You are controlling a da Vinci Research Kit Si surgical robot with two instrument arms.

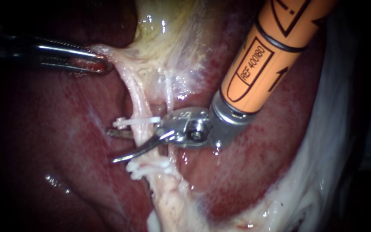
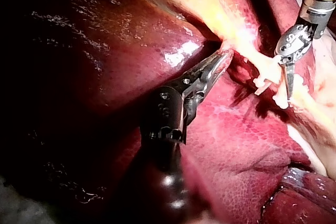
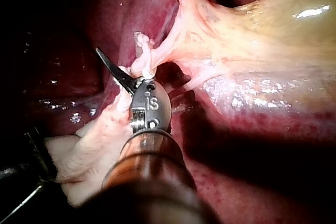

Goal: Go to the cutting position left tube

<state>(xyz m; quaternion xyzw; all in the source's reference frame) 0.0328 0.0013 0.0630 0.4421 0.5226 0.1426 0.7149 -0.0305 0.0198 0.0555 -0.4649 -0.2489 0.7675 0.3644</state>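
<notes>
The left tube [image 1: 137, 103] runs pale and taut from the gallbladder [image 1: 172, 38] down over the liver [image 1: 56, 129]. It carries one white clip [image 1: 136, 121] above and more white clips [image 1: 149, 166] below. My right instrument [image 1: 111, 146], with two thin blades, stands open. One blade lies behind the tube and one in front of it, between the clips. The thinner right tube [image 1: 168, 92] passes just by its hinge. My left instrument [image 1: 97, 64] is shut on gallbladder tissue at the tube's upper end and holds it stretched. In the left wrist view the left instrument [image 2: 218, 64] grips the same fold.
The orange shaft [image 1: 275, 47] of my right instrument crosses the upper right. Pale fatty tissue [image 1: 323, 150] borders the liver on the right. In the right wrist view the blade [image 3: 113, 69] shows beside the clipped tube [image 3: 149, 59], with the gallbladder [image 3: 262, 35] ahead.
</notes>
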